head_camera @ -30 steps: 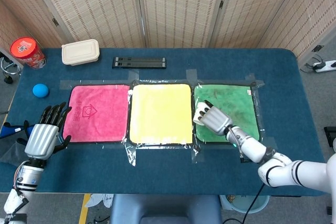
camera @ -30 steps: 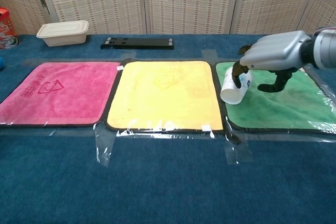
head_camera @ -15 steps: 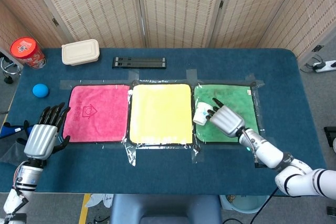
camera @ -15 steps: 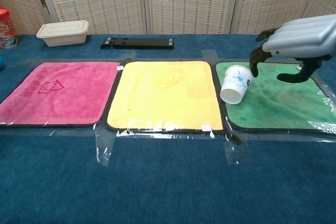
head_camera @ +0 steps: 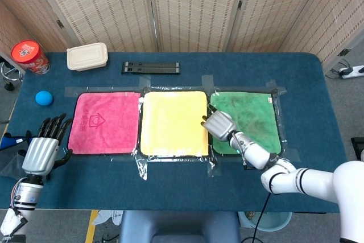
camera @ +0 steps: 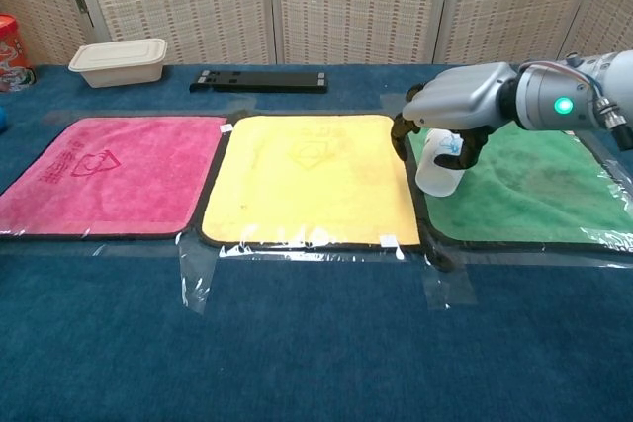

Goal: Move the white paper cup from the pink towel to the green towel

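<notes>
Chest view | right hand gripping white paper cup from above, over green towel edge | left hand idling open | cup looking light, crushable; holding gently around the side.

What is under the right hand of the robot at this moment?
The white paper cup is under the right hand, at the left edge of the green towel. The hand covers its top.

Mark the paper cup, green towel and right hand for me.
paper cup (camera: 436,167), chest view, lower side wall.
green towel (camera: 539,195), chest view, bare middle.
right hand (head_camera: 218,124), head view, back of the hand.
</notes>
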